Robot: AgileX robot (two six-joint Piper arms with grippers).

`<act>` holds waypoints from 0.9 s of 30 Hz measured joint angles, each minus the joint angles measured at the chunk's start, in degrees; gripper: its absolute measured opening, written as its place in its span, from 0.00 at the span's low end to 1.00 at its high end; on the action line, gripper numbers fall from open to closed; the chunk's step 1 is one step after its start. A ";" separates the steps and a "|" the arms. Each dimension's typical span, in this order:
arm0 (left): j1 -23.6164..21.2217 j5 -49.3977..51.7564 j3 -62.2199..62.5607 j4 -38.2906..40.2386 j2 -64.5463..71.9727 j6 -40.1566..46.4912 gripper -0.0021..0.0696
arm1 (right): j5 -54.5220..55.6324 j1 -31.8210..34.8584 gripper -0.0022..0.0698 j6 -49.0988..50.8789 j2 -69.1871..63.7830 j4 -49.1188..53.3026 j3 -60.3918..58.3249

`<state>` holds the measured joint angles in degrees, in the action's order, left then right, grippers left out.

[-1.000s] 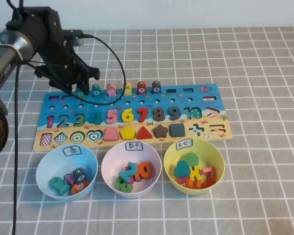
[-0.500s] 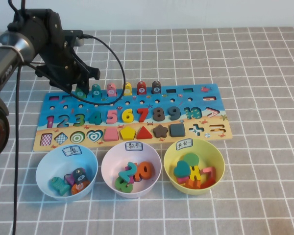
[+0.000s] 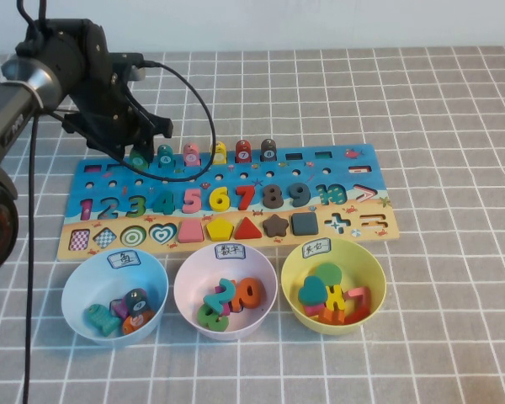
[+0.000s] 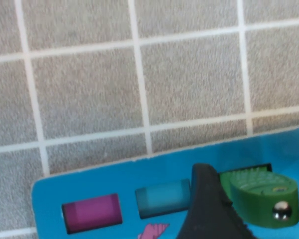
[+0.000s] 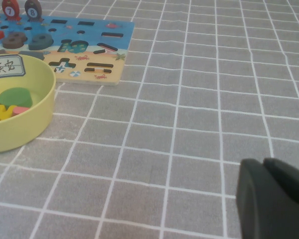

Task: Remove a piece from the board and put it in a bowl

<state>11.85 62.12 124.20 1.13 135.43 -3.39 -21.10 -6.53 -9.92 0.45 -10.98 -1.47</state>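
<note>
The green fish peg (image 3: 138,158) stands at the left end of the peg row at the back of the blue board (image 3: 320,181). My left gripper (image 3: 139,153) is down over it. In the left wrist view the peg (image 4: 261,191) sits in its slot on the board (image 4: 89,184), with one black finger (image 4: 209,214) pressed against its side and the other just showing at the picture's edge. The pale blue bowl (image 3: 76,282) stands in front of the board's left end and holds several pegs. My right gripper (image 5: 263,162) is shut and empty over bare tablecloth, outside the high view.
A teal peg (image 3: 165,154) stands right beside the green one, followed by pink, yellow, red and brown pegs. The lilac bowl (image 3: 185,278) and the yellow-green bowl (image 3: 377,282) stand right of the blue bowl. A black cable (image 3: 204,109) loops over the board's back edge.
The left arm has barely shifted. The green peg is still in its slot on the board.
</note>
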 joint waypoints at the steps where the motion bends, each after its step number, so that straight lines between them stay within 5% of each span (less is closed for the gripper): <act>1: 0.00 -0.28 0.00 0.00 0.00 0.00 0.51 | 0.00 0.00 0.01 0.00 0.00 0.00 0.00; 27: 0.00 -0.54 0.00 0.34 0.00 -0.12 0.33 | 0.00 0.00 0.01 0.00 0.00 0.00 0.00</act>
<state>11.85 61.58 124.20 1.48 135.43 -3.50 -21.10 -6.53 -9.92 0.45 -10.98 -1.47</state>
